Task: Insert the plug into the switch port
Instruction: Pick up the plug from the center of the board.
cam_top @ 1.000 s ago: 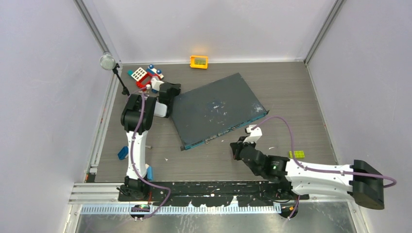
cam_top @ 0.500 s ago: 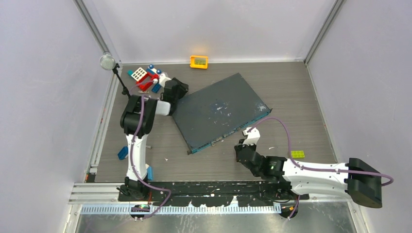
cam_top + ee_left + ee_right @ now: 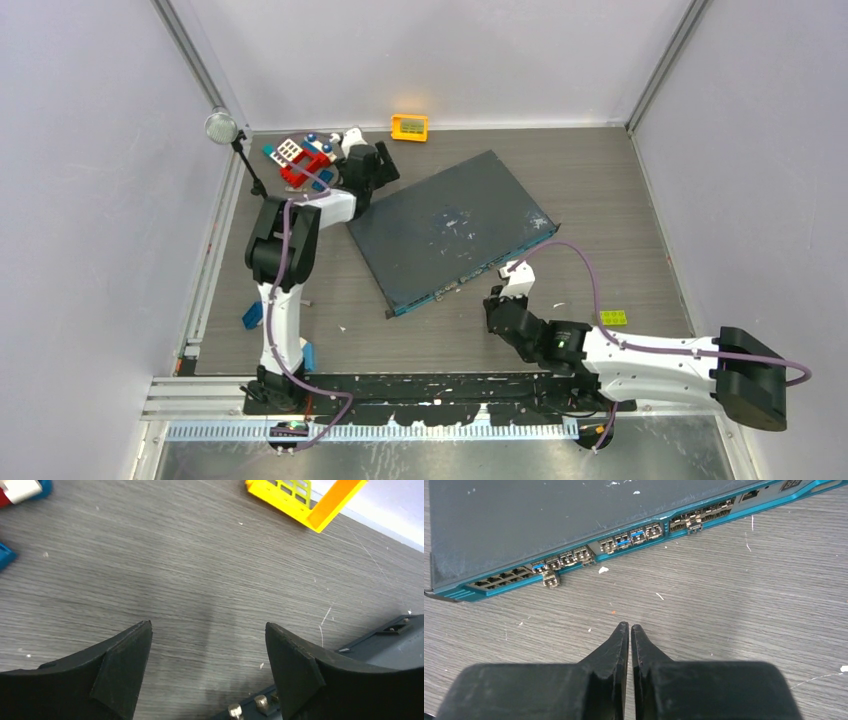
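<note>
The switch point(image 3: 450, 225), a flat dark-grey scuffed box, lies skewed mid-table, its teal front face point(image 3: 634, 542) turned toward my right arm. A row of switch ports point(image 3: 569, 558) runs along that face. A small metal plug point(image 3: 550, 580) sticks out below the ports near the left end, and another point(image 3: 694, 527) sticks out further right. My right gripper point(image 3: 630, 626) hovers over bare table just in front of the face point(image 3: 490, 298), jaws almost touching and holding nothing. My left gripper point(image 3: 207, 625) stands wide open and empty by the switch's back-left corner point(image 3: 375, 165).
A small orange-yellow box point(image 3: 409, 127) sits at the back wall, also seen in the left wrist view point(image 3: 295, 495). Red, white and blue toy bricks point(image 3: 305, 160) lie back left beside a lamp stand point(image 3: 221, 127). A blue block point(image 3: 253, 315) lies near left, a yellow-green brick point(image 3: 612, 318) near right.
The switch was turned and shifted a little to the right, then stayed put. My left gripper opened wide and drew back from the switch's corner. My right gripper barely moved.
</note>
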